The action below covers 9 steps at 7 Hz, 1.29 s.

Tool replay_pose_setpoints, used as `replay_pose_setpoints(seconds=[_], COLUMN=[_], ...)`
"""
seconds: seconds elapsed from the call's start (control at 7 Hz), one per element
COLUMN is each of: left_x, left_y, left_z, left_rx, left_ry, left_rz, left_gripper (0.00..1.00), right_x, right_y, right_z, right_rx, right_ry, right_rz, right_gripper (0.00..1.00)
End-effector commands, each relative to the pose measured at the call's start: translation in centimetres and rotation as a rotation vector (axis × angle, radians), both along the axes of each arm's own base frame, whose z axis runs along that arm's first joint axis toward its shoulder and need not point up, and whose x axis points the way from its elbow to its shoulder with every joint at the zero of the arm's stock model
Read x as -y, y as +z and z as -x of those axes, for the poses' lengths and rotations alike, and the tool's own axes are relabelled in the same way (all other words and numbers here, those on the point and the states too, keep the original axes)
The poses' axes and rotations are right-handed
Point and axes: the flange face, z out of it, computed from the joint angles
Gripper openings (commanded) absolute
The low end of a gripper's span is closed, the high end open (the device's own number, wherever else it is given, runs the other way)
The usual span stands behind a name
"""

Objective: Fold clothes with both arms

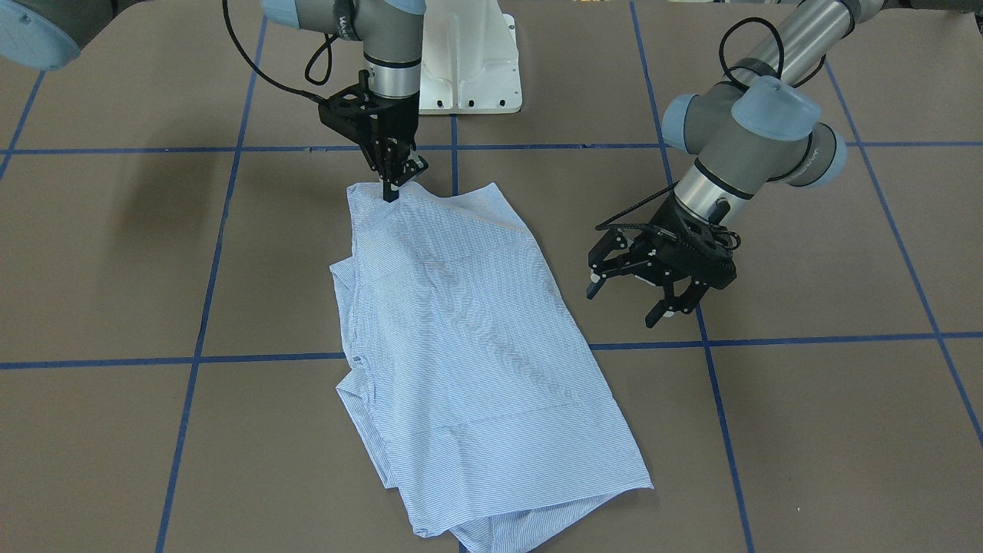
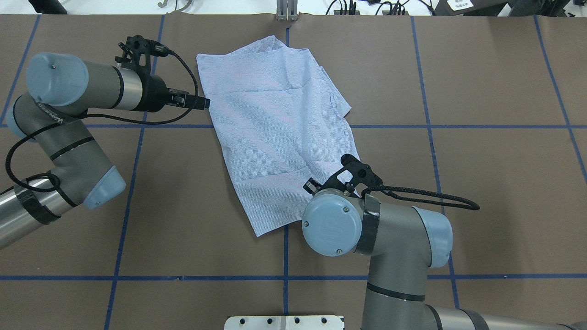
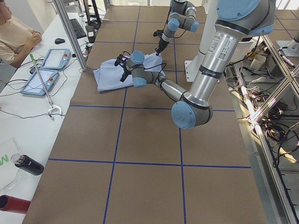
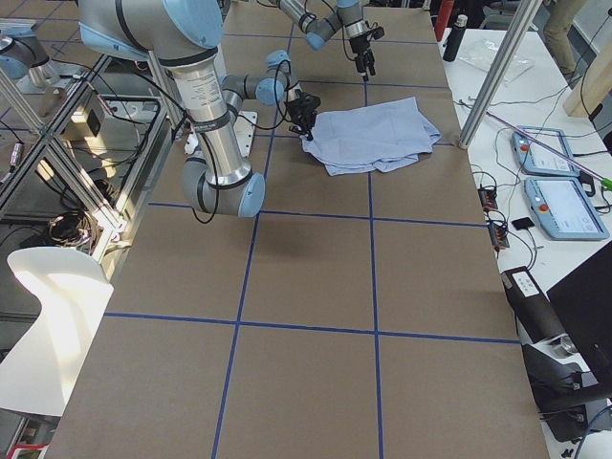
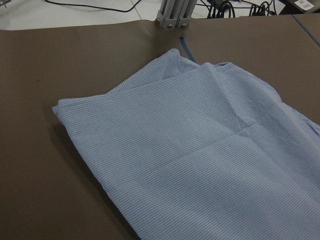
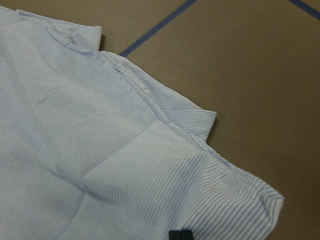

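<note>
Reaching in from the left of the overhead view, the left arm [image 2: 69, 87] holds the left gripper [image 1: 623, 303] just beside the striped shirt [image 2: 275, 128], clear of the cloth. Its fingers are spread wide with nothing between them. The shirt is folded into a rough oblong and lies on the brown table [image 2: 481, 183] with its near right corner lifted. It sits mid-table, slanting from the far edge back toward the robot, across a blue tape line [image 2: 458, 126]. At the shirt's near right corner, the right arm [image 2: 394, 238] points the right gripper [image 1: 391, 193] straight down. Its fingertips [image 6: 180, 234] are pressed together on the cloth there, pinching the corner.
</note>
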Motion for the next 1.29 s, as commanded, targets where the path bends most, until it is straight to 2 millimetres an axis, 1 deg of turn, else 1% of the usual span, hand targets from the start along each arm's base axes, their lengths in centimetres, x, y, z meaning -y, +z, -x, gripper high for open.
replay_pose_setpoints(seconds=[0.0,0.14,0.29,0.43,0.57,0.71,1.0,1.14], left_x=[-0.2,-0.2,-0.2,-0.2,-0.2,-0.3,-0.3,-0.2], left_y=[0.3,0.2,0.1,0.1,0.0,0.0,0.0,-0.2], left_z=[-0.1,-0.1,-0.1,0.0,0.0,-0.1,-0.1,-0.1], left_rx=[0.002,0.001,0.000,0.001,-0.001,-0.001,-0.001,-0.003], left_ry=[0.001,0.000,-0.002,-0.003,-0.004,-0.003,-0.003,-0.003], left_rz=[0.005,0.003,0.002,0.000,-0.002,-0.002,-0.002,-0.004], left_gripper=[1.00,1.00,1.00,1.00,1.00,1.00,1.00,1.00], right_x=[5.4,8.1,10.3,11.6,11.7,11.4,10.6,10.3], right_y=[0.1,1.8,3.8,4.3,5.5,6.4,10.1,10.6], right_z=[-2.3,-2.6,-2.0,-1.9,-2.4,-2.9,-3.8,-3.5], right_rx=[-0.045,-0.102,-0.125,-0.115,-0.101,-0.091,-0.036,-0.021], right_ry=[-0.048,-0.073,-0.098,-0.148,-0.176,-0.184,-0.177,-0.157], right_rz=[-0.123,-0.160,-0.198,-0.274,-0.243,-0.221,-0.247,-0.228], right_gripper=[0.00,0.00,0.27,0.99,1.00,1.00,1.00,1.00])
